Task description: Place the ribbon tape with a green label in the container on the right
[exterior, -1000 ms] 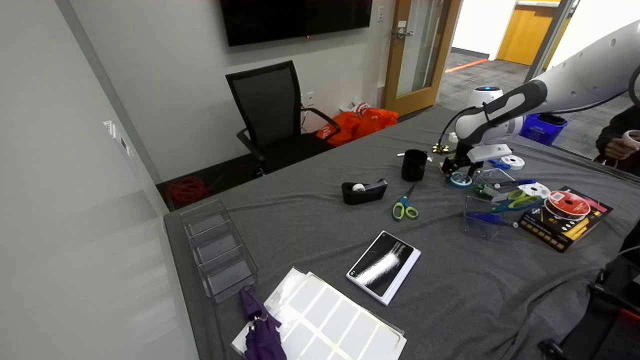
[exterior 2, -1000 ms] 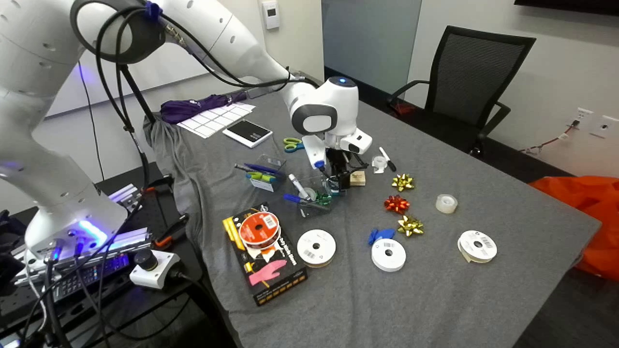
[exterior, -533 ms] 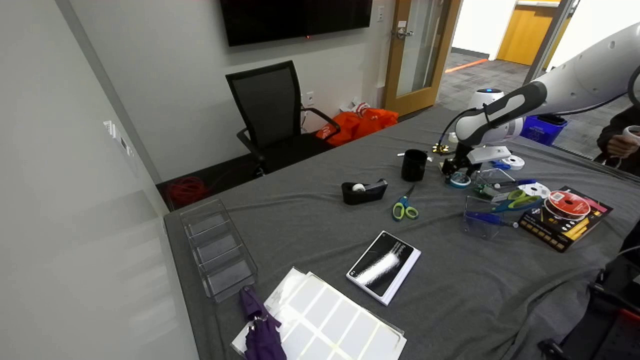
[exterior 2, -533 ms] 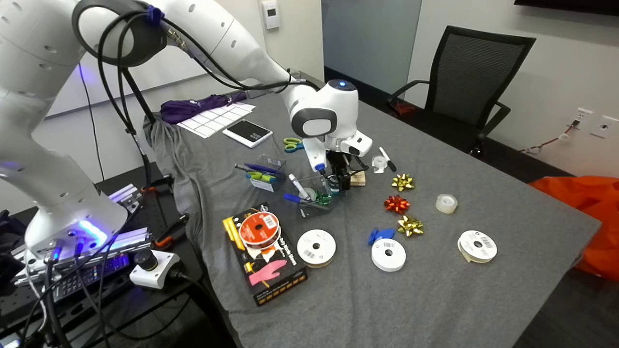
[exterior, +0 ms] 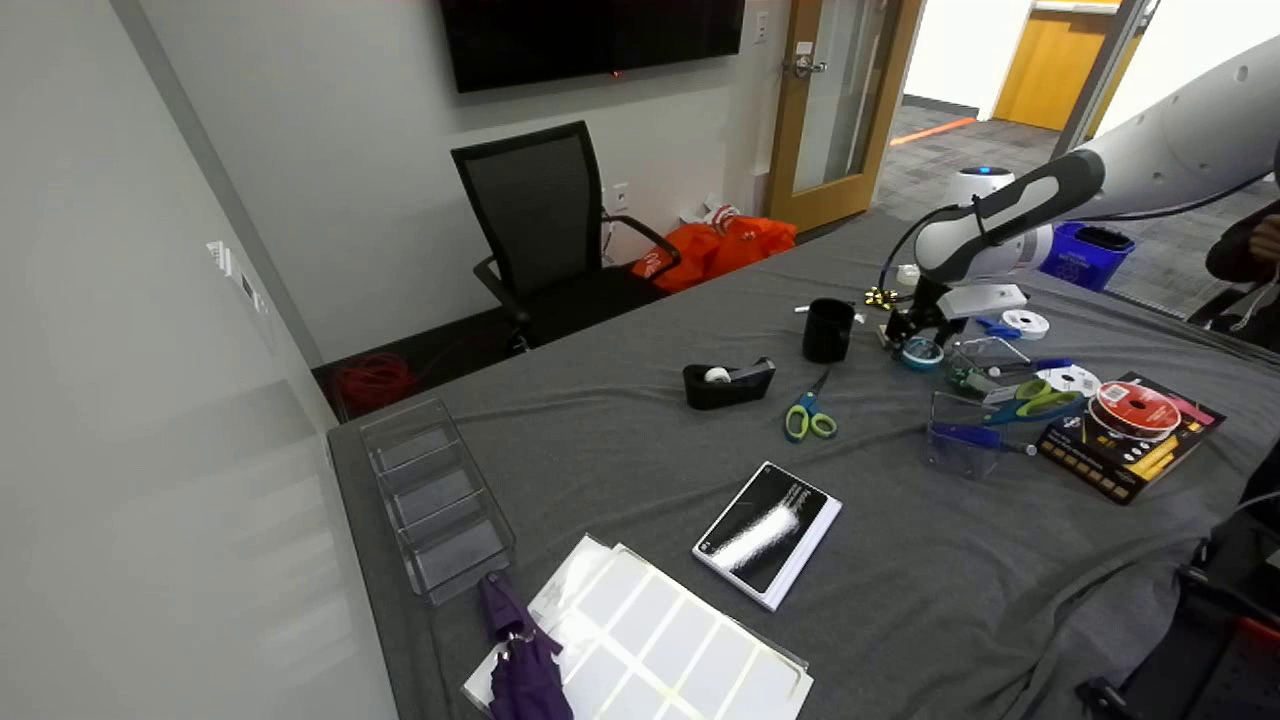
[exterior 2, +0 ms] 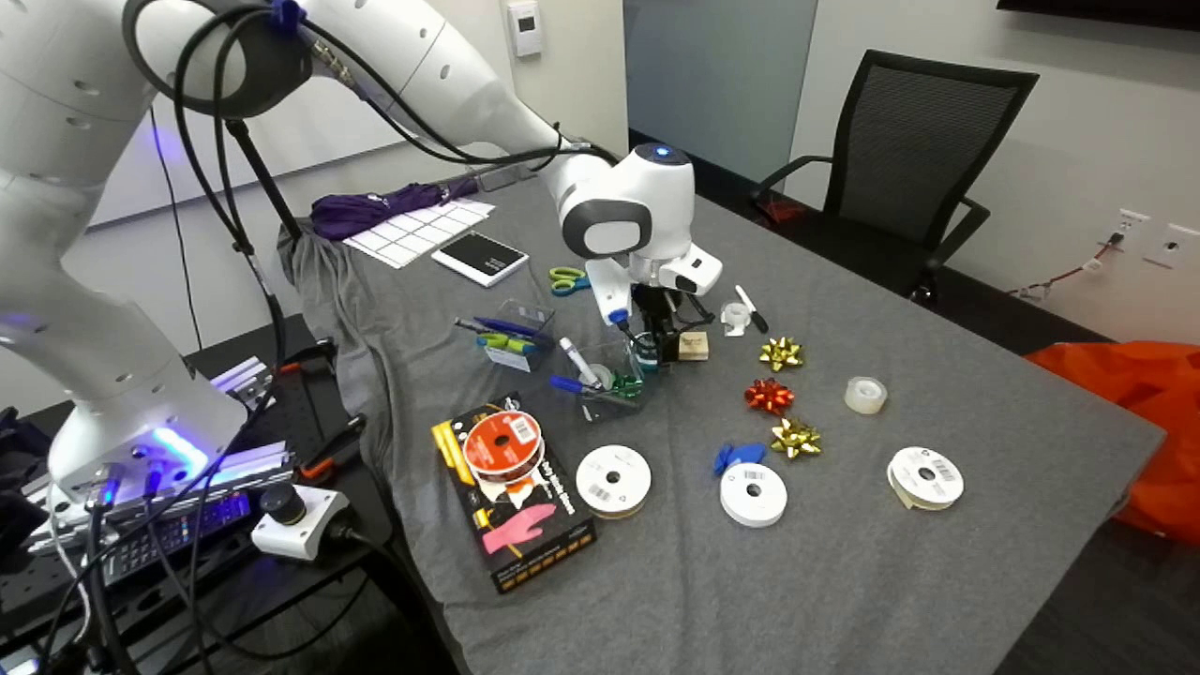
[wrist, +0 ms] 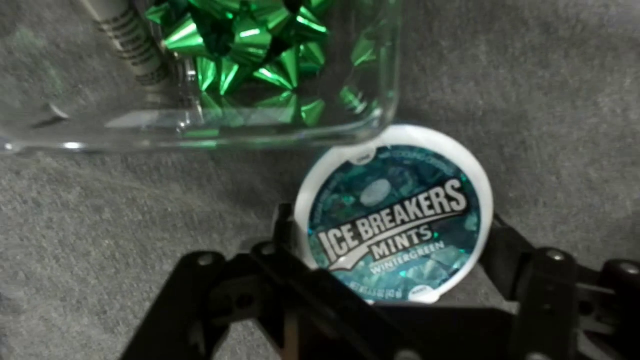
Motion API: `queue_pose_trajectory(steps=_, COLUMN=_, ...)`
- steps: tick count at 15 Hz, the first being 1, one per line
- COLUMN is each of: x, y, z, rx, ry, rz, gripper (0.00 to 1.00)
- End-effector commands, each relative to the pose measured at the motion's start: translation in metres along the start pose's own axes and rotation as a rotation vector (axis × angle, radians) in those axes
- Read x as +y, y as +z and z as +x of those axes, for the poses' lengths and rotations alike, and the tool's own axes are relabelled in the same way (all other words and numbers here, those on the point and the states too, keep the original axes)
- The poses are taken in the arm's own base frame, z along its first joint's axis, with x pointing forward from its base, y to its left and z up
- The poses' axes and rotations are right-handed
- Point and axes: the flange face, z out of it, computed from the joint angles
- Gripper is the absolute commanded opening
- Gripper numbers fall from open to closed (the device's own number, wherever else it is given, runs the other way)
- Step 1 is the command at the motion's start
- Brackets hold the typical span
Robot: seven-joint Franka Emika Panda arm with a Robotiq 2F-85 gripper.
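My gripper is clamped on the mint tin, squeezing it from both sides. The green-faced thing I'm meant to move looks like a tin of mints, not tape. It is right by the corner of the clear box that has the green bow inside. In the wrist view the corner meets the tin's white edge, but I'm not sure they really touch. I also can't be sure the tin's bottom is off the counter.

I think that box is the one I want, and I need to be careful. If I slide over too low, the tin could hit the wall and shove the box, or get knocked loose. The tin is round and looks slick, so a bump might twist it out of my grip. The box looks pretty full, too. A white marker and a blue pen stick out of it. If I let go on top of them, the tin could tip and roll off. The wood block is just beside the gripper, so a swing that way might push it.
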Motion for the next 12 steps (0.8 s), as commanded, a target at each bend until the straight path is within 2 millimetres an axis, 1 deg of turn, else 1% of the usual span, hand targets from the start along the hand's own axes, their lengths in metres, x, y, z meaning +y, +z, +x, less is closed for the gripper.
queue_pose_trajectory(steps=1, x=0.004, y=-0.044, z=-0.017, rx=0.0, ry=0.032, rz=0.049, gripper=0.61)
queue_pose_trajectory(steps=4, x=0.007, y=-0.075, z=-0.023, rx=0.025, ry=0.056, rz=0.084, gripper=0.61)
queue_pose_trajectory(steps=7, x=0.014, y=-0.107, z=-0.031, rx=0.039, ry=0.073, rz=0.115, gripper=0.61)
queue_pose_trajectory(steps=10, x=0.029, y=-0.13, z=-0.043, rx=0.021, ry=0.063, rz=0.118, gripper=0.61)
queue_pose_trajectory(steps=12, x=0.04, y=-0.139, z=-0.054, rx=-0.006, ry=0.047, rz=0.125, gripper=0.61)
